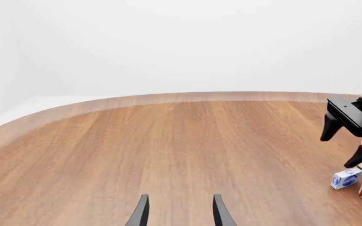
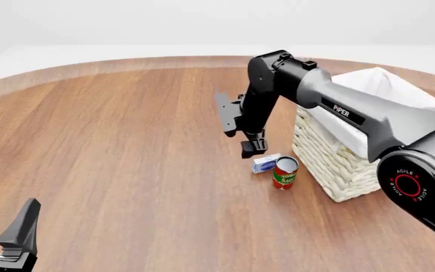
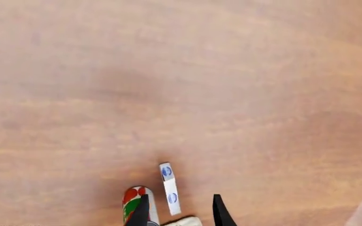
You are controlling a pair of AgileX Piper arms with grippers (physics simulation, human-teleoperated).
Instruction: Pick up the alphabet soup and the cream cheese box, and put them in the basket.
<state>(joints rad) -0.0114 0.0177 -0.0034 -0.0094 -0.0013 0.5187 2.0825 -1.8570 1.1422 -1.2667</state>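
The cream cheese box (image 2: 265, 163) lies on the table just left of the basket (image 2: 331, 164), next to a red and green can (image 2: 285, 173). My right gripper (image 2: 238, 134) is open and empty; it hangs above the table just left of the box and touches nothing. In the right wrist view the box (image 3: 169, 188) lies beyond the fingertips (image 3: 142, 212), apart from them. My left gripper (image 2: 6, 226) is open and empty at the near left. The box also shows in the left wrist view (image 1: 346, 179). The alphabet soup is not in view.
The red and green can (image 3: 134, 202) stands between the box and the basket's near wall. The right arm (image 2: 338, 107) reaches over the basket's left rim. Bare wooden table (image 2: 127, 141) spreads to the left. The table's straight far edge (image 1: 168, 97) runs behind.
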